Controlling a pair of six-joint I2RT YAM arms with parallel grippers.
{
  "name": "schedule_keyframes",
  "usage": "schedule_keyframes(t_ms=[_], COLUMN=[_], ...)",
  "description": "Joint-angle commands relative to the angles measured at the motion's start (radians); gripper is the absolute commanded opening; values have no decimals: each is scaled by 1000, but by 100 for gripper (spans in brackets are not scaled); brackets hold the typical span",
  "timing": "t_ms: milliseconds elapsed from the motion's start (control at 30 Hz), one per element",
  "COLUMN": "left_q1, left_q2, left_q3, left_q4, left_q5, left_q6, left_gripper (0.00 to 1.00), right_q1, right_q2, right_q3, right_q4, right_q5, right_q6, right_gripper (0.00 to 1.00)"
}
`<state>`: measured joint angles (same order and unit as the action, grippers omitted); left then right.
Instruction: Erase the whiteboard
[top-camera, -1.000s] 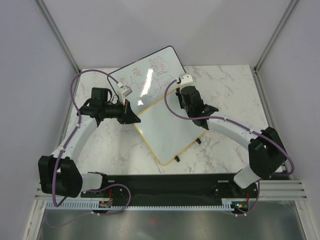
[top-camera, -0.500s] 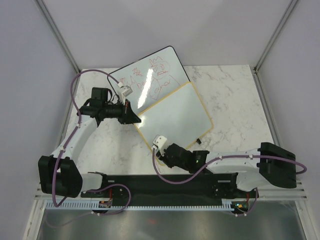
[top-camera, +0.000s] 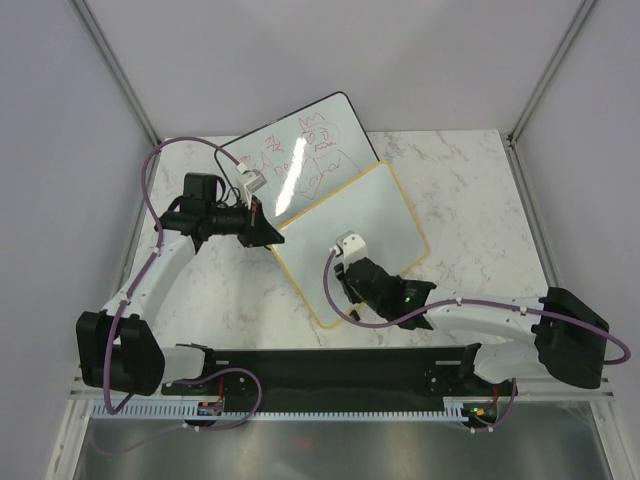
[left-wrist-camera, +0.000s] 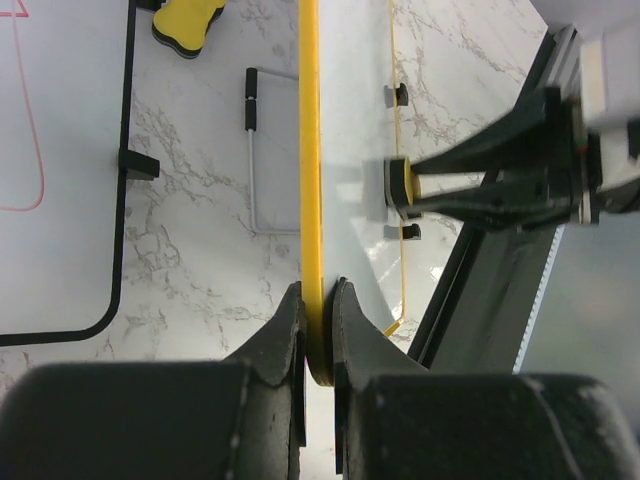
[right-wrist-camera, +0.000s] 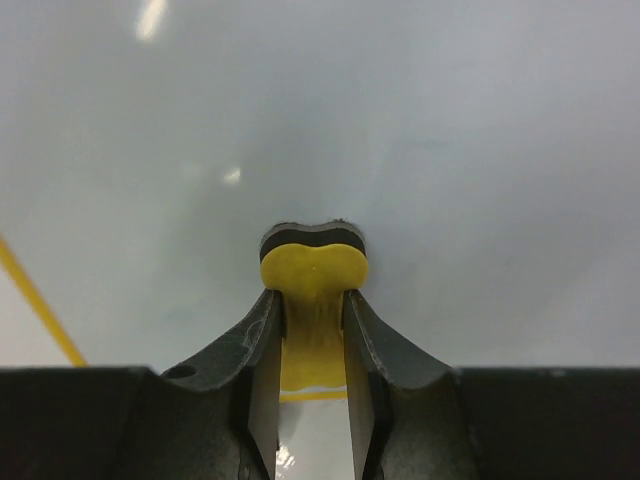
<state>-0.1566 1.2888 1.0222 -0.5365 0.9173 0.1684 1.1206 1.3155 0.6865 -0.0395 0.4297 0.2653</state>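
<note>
Two whiteboards are showing in the top view: the yellow-framed whiteboard (top-camera: 380, 215) at centre, the black-framed whiteboard (top-camera: 300, 140) sitting just above it in the frame. Two yellow erasers are turning up too, one eraser (right-wrist-camera: 313, 268) mid-frame on the right wrist camera, a second eraser (left-wrist-camera: 188, 22) upper left on the left wrist camera.

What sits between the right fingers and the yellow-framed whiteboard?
A small yellow eraser, pinched by the fingers of the right gripper, its dark felt face against the whiteboard. The right wrist view shows it best.
</note>
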Motion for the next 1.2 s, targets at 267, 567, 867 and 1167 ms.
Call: schedule_keyframes(t_ms=[267, 567, 867, 1167], left_q1=[-14, -21, -24, -26], left_q2=[-31, -26, -29, -42], left_q3=[22, 21, 15, 6], left_q4=[49, 49, 49, 47], left_q5=[-55, -55, -57, -58], left_q6=[141, 141, 149, 169], left_gripper=[2, 2, 2, 2], right_q1=[93, 118, -376, -555], right_q2=[77, 45, -9, -70], right_q3=[-25, -76, -114, -168], right_q4=[33, 181, 138, 165], right_q5=[-6, -8, 58, 67], right_q6=[-2, 48, 187, 253], right_gripper=[0, 0, 0, 0])
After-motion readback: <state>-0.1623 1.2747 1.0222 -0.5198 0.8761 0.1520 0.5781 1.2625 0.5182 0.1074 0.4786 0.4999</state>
